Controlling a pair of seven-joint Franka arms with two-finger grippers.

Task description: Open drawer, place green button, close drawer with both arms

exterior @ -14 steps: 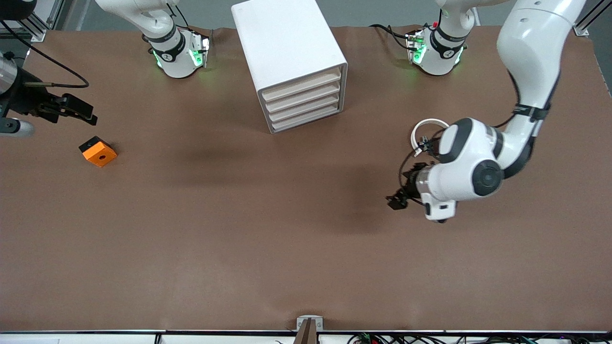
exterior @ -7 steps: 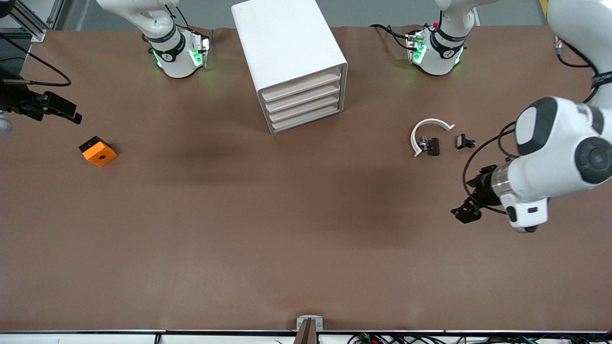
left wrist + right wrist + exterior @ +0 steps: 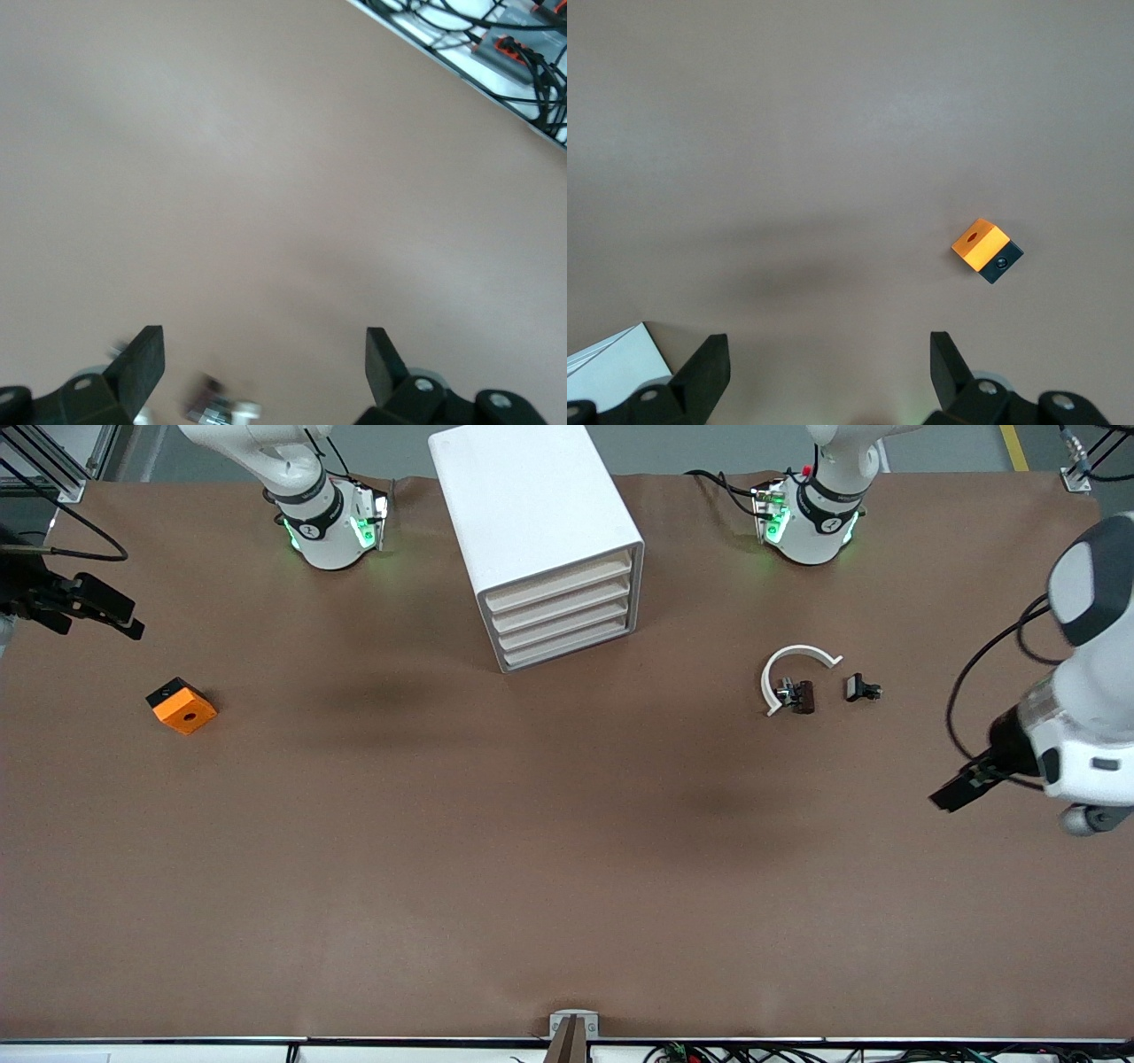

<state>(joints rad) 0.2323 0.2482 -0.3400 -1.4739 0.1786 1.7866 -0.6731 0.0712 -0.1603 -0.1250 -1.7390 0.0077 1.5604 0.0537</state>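
All four drawers (image 3: 561, 615) shut, no button visible. Left gripper (image 3: 264, 376), right gripper (image 3: 826, 372) wide, empty, at table ends. Risk: grabbing black clip pieces (image 3: 802, 695) or orange block (image 3: 182, 706) instead.

Brown tabletop (image 3: 567, 850) carries a white cabinet (image 3: 532, 522) standing between my two arm bases, all four drawers pushed in. Orange block (image 3: 181, 706) with a black hole lies near my right pincer (image 3: 97, 607), at that arm's end. White curved band (image 3: 793, 669) and small black clip pieces (image 3: 861, 688) lie near my left pincer (image 3: 961, 788), toward the cabinet from it. Most of the surface is bare brown.
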